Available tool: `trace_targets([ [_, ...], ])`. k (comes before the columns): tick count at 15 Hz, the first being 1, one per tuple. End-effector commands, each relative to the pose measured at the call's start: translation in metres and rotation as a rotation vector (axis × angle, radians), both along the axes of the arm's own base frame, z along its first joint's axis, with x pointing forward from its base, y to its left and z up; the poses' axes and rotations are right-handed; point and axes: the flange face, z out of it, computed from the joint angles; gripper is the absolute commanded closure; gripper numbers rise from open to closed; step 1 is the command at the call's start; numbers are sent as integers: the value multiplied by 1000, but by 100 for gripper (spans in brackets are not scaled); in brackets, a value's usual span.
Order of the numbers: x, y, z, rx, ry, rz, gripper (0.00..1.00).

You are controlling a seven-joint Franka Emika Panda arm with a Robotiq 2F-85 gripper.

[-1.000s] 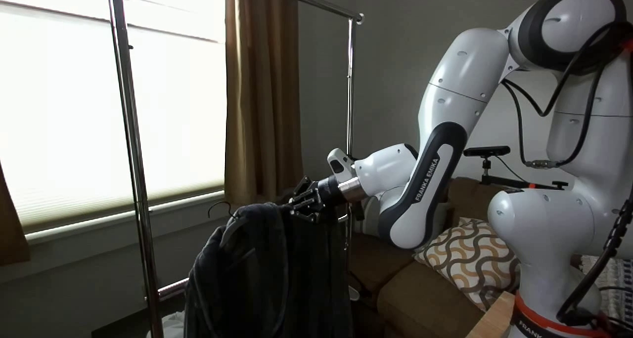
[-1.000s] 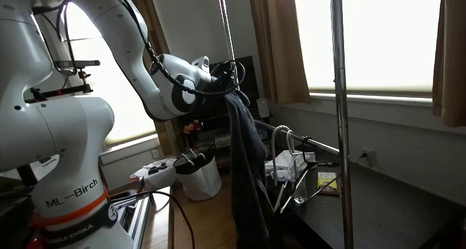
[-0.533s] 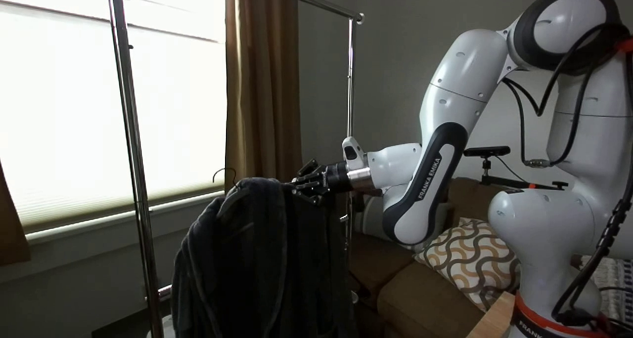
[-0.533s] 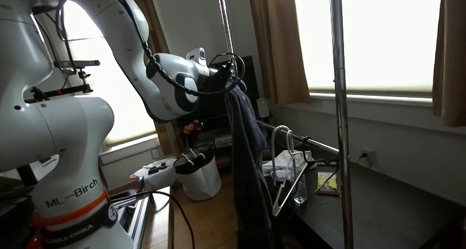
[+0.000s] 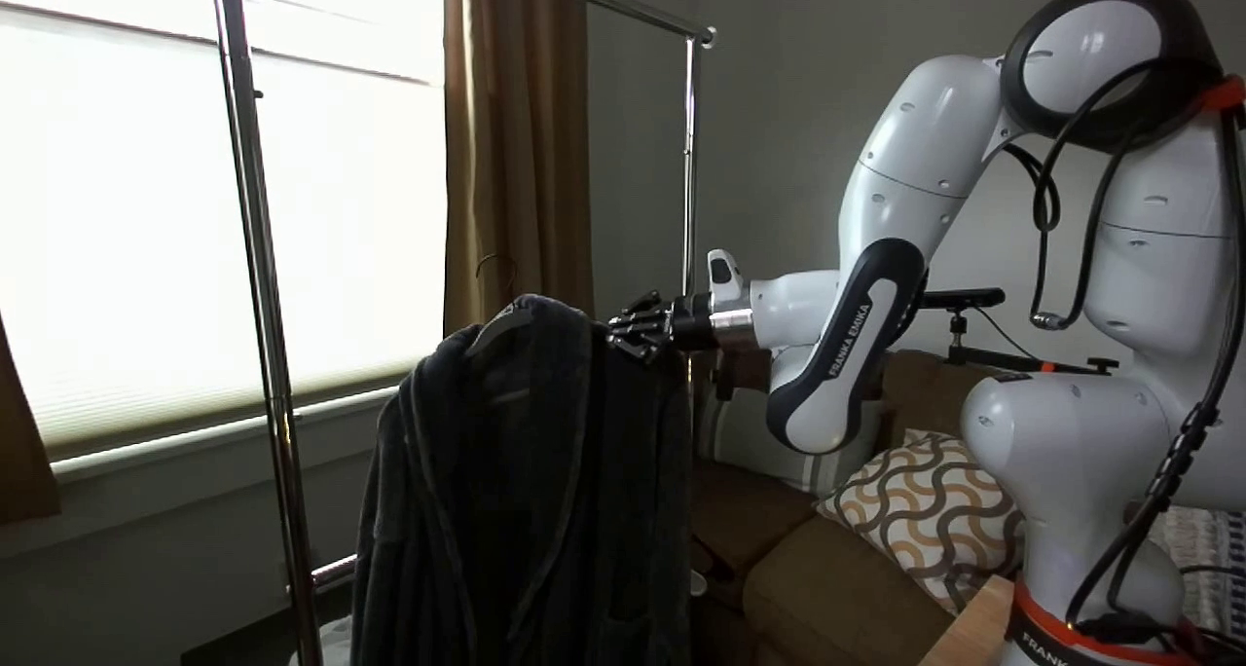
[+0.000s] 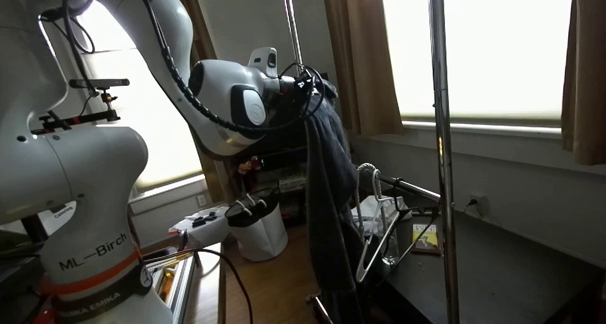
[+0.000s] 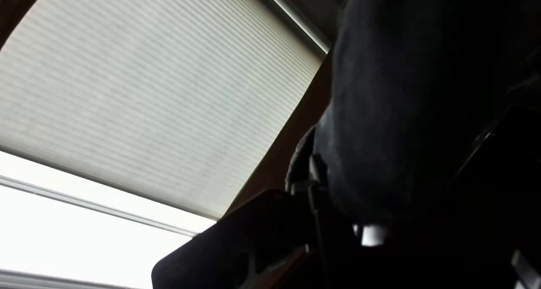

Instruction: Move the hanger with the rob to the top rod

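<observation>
In an exterior view, "FRANKA EMIKA" is printed on the dark arm panel (image 5: 847, 342) and "FRANK", cut short, on the base band (image 5: 1046, 649). In an exterior view, "ML—Birch" is lettered on the white base (image 6: 91, 238), above the band's "EMIKA". The yellow cover (image 6: 425, 236) cannot be read.

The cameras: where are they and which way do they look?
An exterior view: beside the arm, which shows; faces the robe and sofa.
An exterior view: beside the arm, which shows; faces the robe and table.
Wrist view: on the wrist, facing robe and window shade; dark jaws show.
In both exterior views, from opposite sides: arm, robe, rack.
</observation>
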Motion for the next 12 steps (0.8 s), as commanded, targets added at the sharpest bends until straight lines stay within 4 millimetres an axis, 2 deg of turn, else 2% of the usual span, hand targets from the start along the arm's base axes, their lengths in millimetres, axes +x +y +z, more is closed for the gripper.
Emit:
trace_targets([
  [1,-1,2,-2,-4,6,5,91],
  [2,-1,4,-2,-6,8,8,98],
  [7,-26,11,37,154,-7,76,98],
  [8,-14,22,58,182,0,70,98],
  [9,-29,11,55,205,3,57,98],
  [12,-41,12,90,269,-19,26,98],
])
